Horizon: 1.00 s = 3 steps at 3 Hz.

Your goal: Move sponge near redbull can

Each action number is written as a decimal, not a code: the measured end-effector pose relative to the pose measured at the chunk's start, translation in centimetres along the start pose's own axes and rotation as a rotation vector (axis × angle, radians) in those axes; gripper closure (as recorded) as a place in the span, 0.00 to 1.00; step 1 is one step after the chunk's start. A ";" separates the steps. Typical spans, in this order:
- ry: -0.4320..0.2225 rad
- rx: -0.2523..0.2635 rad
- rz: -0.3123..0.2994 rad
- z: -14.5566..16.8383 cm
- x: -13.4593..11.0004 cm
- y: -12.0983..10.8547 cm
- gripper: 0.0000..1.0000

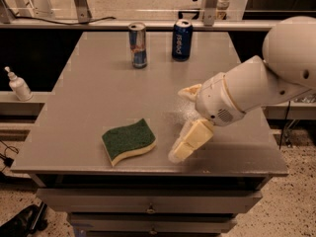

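The sponge [129, 140], dark green on top with pale yellow foam below, lies flat near the front edge of the grey table [98, 93]. The redbull can [138, 45] stands upright at the back of the table. My gripper [182, 122] comes in from the right on a white arm and hovers just right of the sponge. Its two cream fingers are spread apart, one low near the table front [190, 141] and one higher behind [190, 92]. It holds nothing.
A dark blue Pepsi can [181, 39] stands right of the redbull can. A white pump bottle [19, 85] sits on a ledge left of the table. Metal frame legs stand behind the table. Drawers sit under the table front.
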<state>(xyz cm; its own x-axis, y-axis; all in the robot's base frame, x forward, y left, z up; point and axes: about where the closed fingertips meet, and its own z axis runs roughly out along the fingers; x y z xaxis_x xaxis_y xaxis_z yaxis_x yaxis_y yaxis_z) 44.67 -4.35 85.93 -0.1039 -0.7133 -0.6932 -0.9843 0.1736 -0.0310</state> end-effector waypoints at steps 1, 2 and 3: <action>-0.072 -0.021 0.005 3.2 -0.6 0.9 0.00; -0.136 -0.031 0.007 5.4 -1.7 1.1 0.00; -0.181 -0.031 -0.004 6.7 -3.0 1.3 0.19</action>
<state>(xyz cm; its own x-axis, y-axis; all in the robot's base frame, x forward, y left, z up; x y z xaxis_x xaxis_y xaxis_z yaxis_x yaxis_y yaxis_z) 44.67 2.55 83.12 -0.0754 -0.5796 -0.8114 -0.9889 0.1480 -0.0139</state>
